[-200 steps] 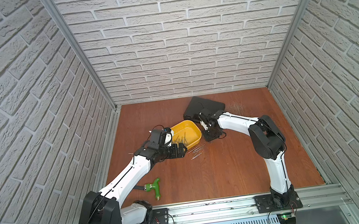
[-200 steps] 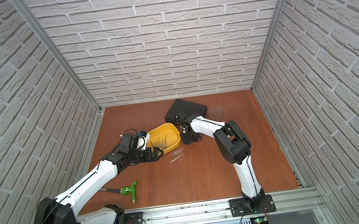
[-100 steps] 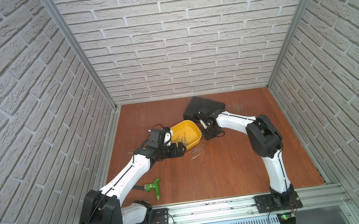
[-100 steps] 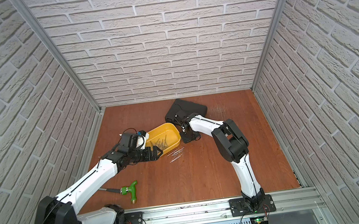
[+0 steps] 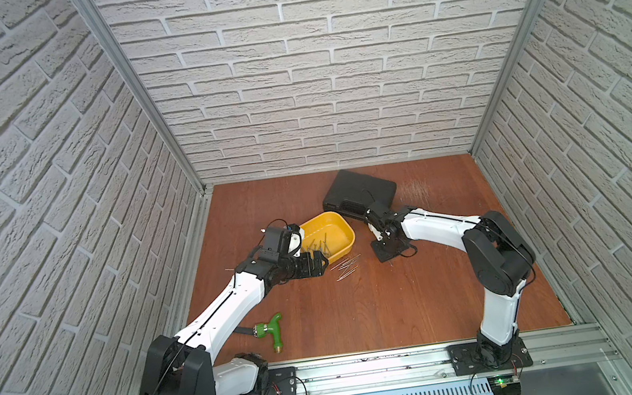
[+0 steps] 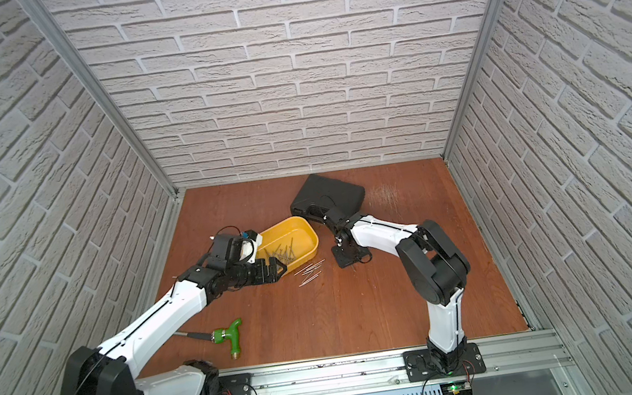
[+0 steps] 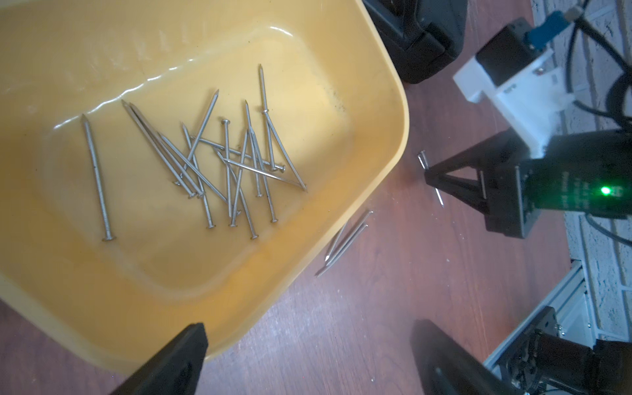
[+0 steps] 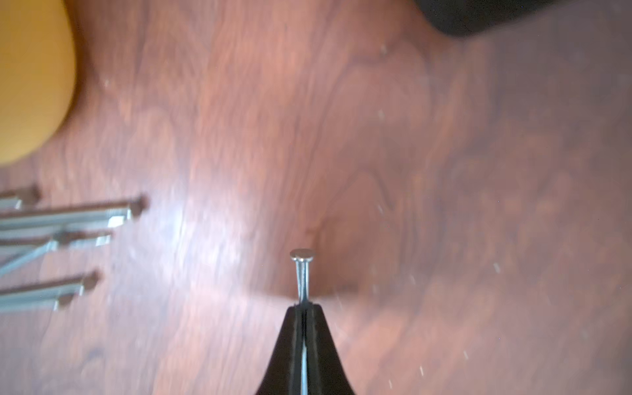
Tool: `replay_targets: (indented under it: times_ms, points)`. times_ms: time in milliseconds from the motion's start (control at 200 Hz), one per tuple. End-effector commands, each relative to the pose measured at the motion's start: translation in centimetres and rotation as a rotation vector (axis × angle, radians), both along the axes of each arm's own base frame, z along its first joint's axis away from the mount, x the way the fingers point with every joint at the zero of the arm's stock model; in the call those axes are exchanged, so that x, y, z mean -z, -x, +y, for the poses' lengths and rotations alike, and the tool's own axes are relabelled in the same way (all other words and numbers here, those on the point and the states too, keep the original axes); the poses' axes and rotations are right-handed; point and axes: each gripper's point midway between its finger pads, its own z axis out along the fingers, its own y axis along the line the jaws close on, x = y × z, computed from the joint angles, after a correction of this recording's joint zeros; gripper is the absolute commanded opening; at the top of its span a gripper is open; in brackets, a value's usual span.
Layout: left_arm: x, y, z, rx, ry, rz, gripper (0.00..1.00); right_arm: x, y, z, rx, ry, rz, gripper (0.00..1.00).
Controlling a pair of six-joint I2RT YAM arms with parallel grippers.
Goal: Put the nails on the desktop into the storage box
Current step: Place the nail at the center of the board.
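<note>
Most of the nails (image 7: 219, 164) lie already inside the storage box (image 7: 376, 102), crossing one over another in a loose heap on its yellow floor, with one nail lying alone at the side. A smaller bunch of loose nails (image 5: 347, 267) rests on the desktop (image 5: 385, 314) just beside the outer wall of the box, and in both top views this bunch lies between the two arms (image 6: 310, 273). In the right wrist view these loose nails appear blurred near the edge of the picture (image 8: 68, 219). The right gripper (image 8: 304, 306) is closed tightly on a single nail (image 8: 302, 273); the flat head and a short piece of the shaft stick out past the black tips. This nail is very near to the wood, but I cannot tell if it touches it. The left wrist view shows the same grip from the side (image 7: 429, 176), near the box and apart from the bunch. The left gripper (image 7: 307, 362) stands wide open and holds nothing, one finger above the rim of the box and the other above bare wood. Behind the box, close to its far corner, lies a black case (image 5: 360, 192), and beside it the board carries pale scratch marks (image 5: 414, 189). A green-handled tool (image 5: 270, 331) lies well apart, near the base of the left arm.
</note>
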Motion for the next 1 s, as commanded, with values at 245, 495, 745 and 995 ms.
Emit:
replay_targets:
  times_ms: [245, 495, 745, 995]
  points:
    - [-1.4, -0.7, -1.0, 0.0, 0.073, -0.047, 0.98, -6.3, -0.6, 3.1, -0.04, -0.225, -0.1, 0.03]
    - [-2.3, -1.1, -1.6, 0.014, 0.111, -0.066, 0.98, -8.0, -1.0, 5.0, -0.06, -0.35, -0.102, 0.02]
    - [-2.5, -1.3, -1.6, 0.012, 0.115, -0.069, 0.98, -8.6, -1.3, 5.6, -0.052, -0.382, -0.1, 0.02]
    - [-2.0, -1.2, -1.5, 0.008, 0.107, -0.058, 0.98, -3.5, -0.7, 3.0, -0.019, -0.203, -0.011, 0.02]
